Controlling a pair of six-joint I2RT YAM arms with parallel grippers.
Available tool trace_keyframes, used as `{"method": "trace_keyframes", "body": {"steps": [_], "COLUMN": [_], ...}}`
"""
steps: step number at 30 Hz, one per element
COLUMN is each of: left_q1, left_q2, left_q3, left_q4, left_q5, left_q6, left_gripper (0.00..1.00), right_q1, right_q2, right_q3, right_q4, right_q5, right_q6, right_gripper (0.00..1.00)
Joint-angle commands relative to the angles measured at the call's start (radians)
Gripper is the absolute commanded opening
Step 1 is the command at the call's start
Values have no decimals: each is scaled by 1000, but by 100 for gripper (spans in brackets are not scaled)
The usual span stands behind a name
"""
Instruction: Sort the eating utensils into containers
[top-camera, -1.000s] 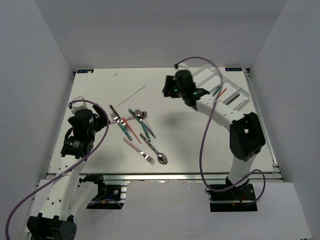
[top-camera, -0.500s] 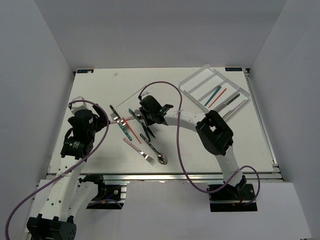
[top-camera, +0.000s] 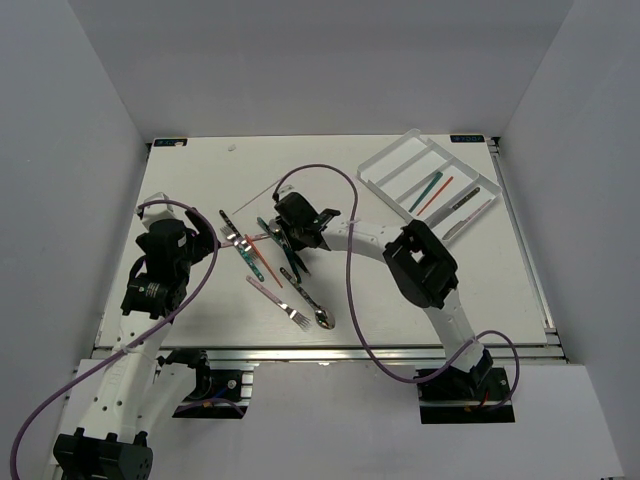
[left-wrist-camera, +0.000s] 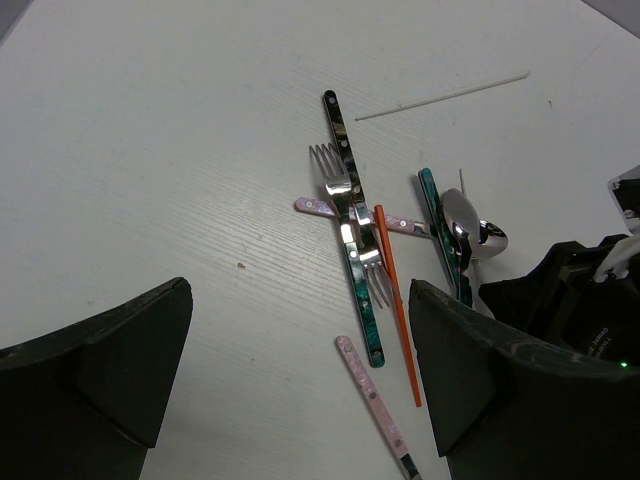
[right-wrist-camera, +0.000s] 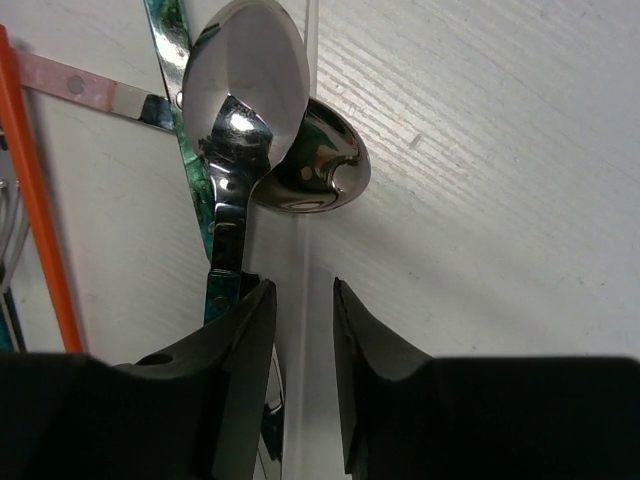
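Right arm has swung from the tray (top-camera: 385, 160) to the utensil pile (top-camera: 262, 250) in the middle of the surface (top-camera: 190, 180). Right end effector (right-wrist-camera: 303, 290) straddles a thin white stick (right-wrist-camera: 311, 40), narrowed but not yet pinching. Left end effector (left-wrist-camera: 298, 300) is spread wide and hovers. I judge the stick light, stiff and prone to rolling. A spoon bowl (right-wrist-camera: 320, 170) overlies it, so I'd grip clear of that.

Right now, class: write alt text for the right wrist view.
The right gripper straddles a thin pale stick on the white table, jaws slightly apart. Just beyond lie two overlapping spoons, with a teal handle and an orange stick alongside.
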Motion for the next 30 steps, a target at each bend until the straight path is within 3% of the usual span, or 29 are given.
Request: {"method": "trace_keyframes", "body": {"steps": [1, 8, 15, 21, 27, 30], "left_q1": [-3, -4, -4, -3, -4, -4], "left_q2": [-13, -13, -18, -20, -20, -21], "left_q3": [-5, -5, -6, -6, -6, -6], "left_q4": [11, 13, 11, 13, 10, 10], "left_q5": [8, 10, 11, 13, 8, 7], "left_q6": [8, 8, 8, 8, 8, 7], "left_gripper": [98, 98, 98, 98, 98, 98], "right_q1": [3, -5, -91, -192, -282, -360], "right_q2": [34, 97, 78, -70, -294, -373], "right_q3": [56, 76, 7, -121, -232, -249], "right_q4": [-25, -69, -163, -149, -38, -31], "right_q5": [7, 50, 99, 56, -140, -154], "right_q6": [-20, -11, 109, 120, 86, 116], "right_gripper": [35, 24, 1, 0, 0, 0]}}
